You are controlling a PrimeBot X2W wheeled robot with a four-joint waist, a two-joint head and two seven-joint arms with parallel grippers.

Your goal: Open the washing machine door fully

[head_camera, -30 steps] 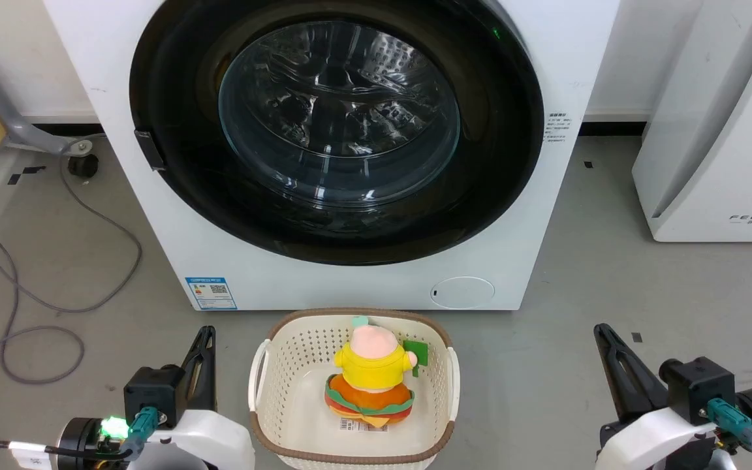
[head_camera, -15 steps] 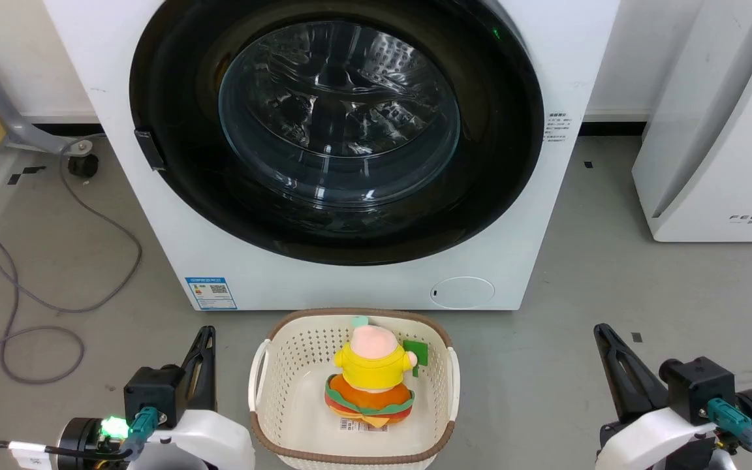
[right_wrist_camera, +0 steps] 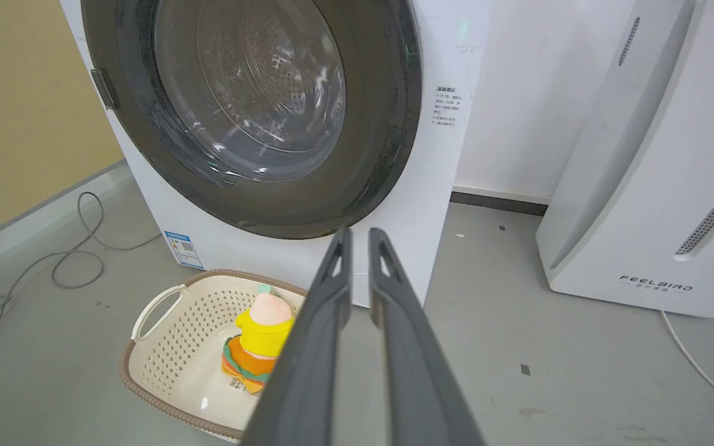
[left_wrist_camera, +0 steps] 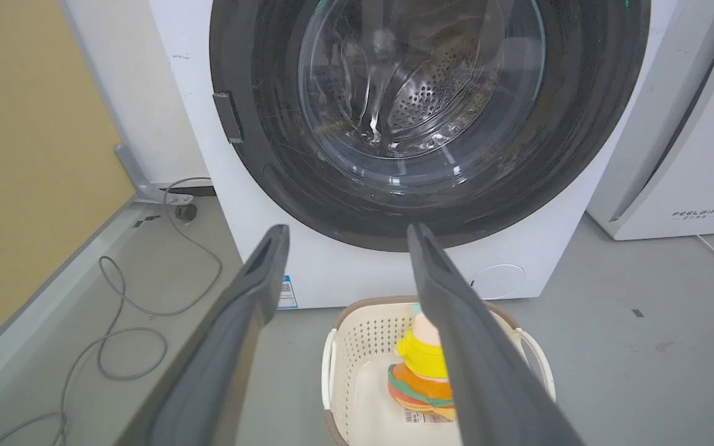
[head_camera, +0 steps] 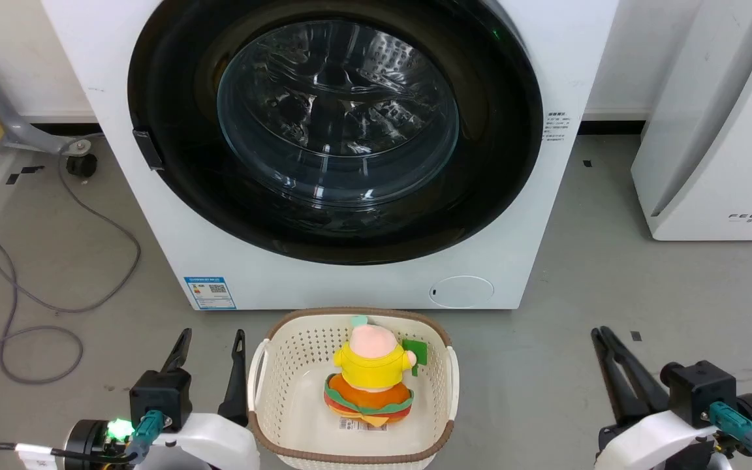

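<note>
The washing machine (head_camera: 324, 287) is a white front-loader straight ahead of me. Its washing machine door (head_camera: 493, 163), a glossy black ring around a bulging glass bowl, sits flush against the front, with a small dark tab (head_camera: 147, 149) on its left rim. My left gripper (head_camera: 211, 339) is low on the left, well short of the door, open wide and empty; in the left wrist view its gripper (left_wrist_camera: 346, 230) points at the door's (left_wrist_camera: 307, 186) lower rim. My right gripper (head_camera: 600, 334) is at the lower right, fingers a narrow gap apart and holding nothing, as its own gripper (right_wrist_camera: 360, 232) view confirms.
A cream basket (head_camera: 288, 385) with a yellow and orange plush toy (head_camera: 371, 375) stands on the floor between my grippers, right before the machine. A white FEELBIRD appliance (head_camera: 709, 130) stands to the right. Grey cable (head_camera: 36, 307) loops on the floor at left.
The left gripper's fingers have spread from shut to wide open. The right gripper's fingers have parted slightly. The door has not moved.
</note>
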